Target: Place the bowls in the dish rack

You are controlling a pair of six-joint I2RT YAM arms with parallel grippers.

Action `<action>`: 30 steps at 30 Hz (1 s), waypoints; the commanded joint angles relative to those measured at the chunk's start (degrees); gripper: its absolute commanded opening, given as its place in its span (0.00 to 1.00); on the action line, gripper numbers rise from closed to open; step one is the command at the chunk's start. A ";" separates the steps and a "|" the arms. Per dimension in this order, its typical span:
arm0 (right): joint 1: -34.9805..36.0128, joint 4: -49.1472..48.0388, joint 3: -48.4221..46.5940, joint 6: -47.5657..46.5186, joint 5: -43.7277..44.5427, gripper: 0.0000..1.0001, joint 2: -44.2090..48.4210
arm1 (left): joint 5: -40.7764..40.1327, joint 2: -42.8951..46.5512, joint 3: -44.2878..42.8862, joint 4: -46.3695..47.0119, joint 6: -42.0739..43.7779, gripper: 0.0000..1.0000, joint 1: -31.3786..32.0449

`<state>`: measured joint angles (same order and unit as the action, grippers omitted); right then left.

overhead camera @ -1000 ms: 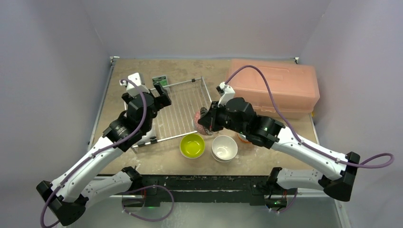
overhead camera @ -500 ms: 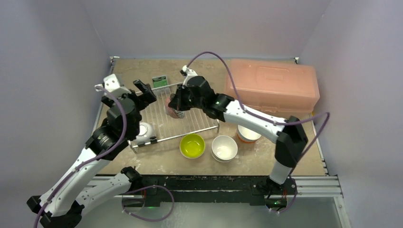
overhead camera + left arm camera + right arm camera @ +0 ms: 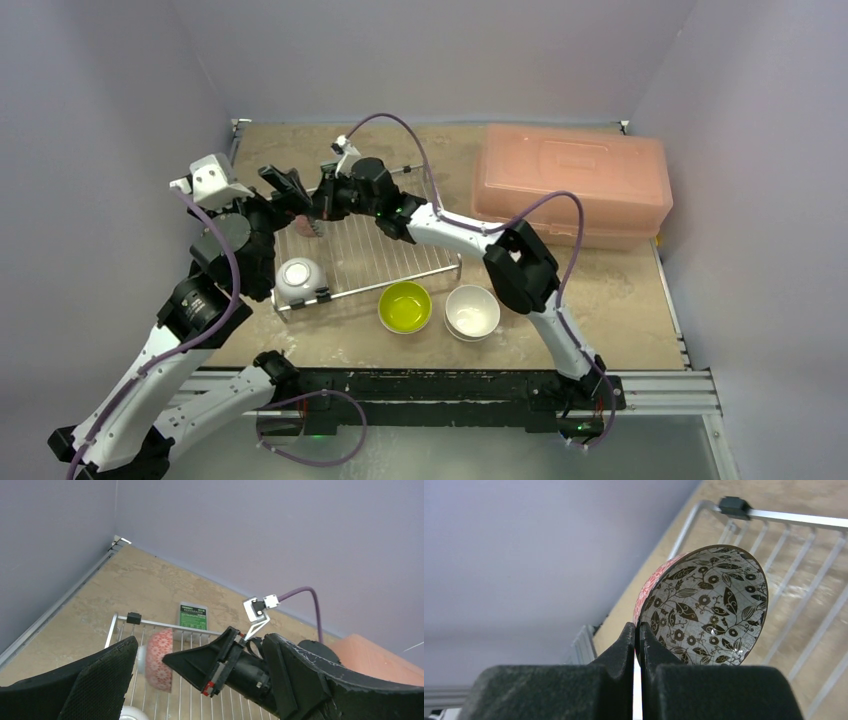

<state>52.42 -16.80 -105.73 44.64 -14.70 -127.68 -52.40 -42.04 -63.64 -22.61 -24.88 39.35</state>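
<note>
The silver wire dish rack (image 3: 385,250) lies at the table's middle left. A white bowl (image 3: 300,279) sits upside down in its near left corner. My right gripper (image 3: 316,207) is shut on the rim of a bowl (image 3: 714,610) that is red outside and black-and-white patterned inside. It holds the bowl on edge above the rack's far left part (image 3: 804,555). The same bowl (image 3: 160,657) shows in the left wrist view. My left gripper (image 3: 287,190) hangs open just left of it, holding nothing. A lime-green bowl (image 3: 405,306) and a white bowl (image 3: 472,311) stand upright on the table in front of the rack.
A pink translucent box (image 3: 572,185) fills the far right of the table. A small green label (image 3: 192,616) lies beyond the rack's far edge. The walls close in on the left and at the back.
My right arm has carried the patterned bowl from the rack's right side across to its far left. My left arm has lifted back and to the left, uncovering the white bowl in the rack.
</note>
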 commanded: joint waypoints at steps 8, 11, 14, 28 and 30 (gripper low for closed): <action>-0.75 -28.96 -6.05 10.38 -12.11 0.00 -6.57 | 4.09 -1.72 -0.39 1.77 -1.31 0.94 -0.10; -0.80 -32.69 -6.52 13.09 -13.42 0.00 -8.78 | 3.93 -1.09 -0.14 2.12 -1.29 0.94 -0.13; -0.78 -34.81 -8.23 15.54 -13.81 0.00 -11.33 | 3.98 -0.42 0.08 2.08 -1.22 0.94 -0.15; -2.33 -35.07 -9.97 25.38 -14.15 0.00 -18.40 | 4.92 -1.32 0.16 0.62 -2.44 0.94 -0.12; -3.11 -35.75 -8.88 26.38 -14.22 0.00 -18.64 | 5.15 -1.70 0.09 0.64 -2.60 0.94 -0.15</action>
<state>50.54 -45.08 -115.28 67.18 -27.27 -147.06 -48.16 -43.22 -63.48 -22.15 -26.41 39.35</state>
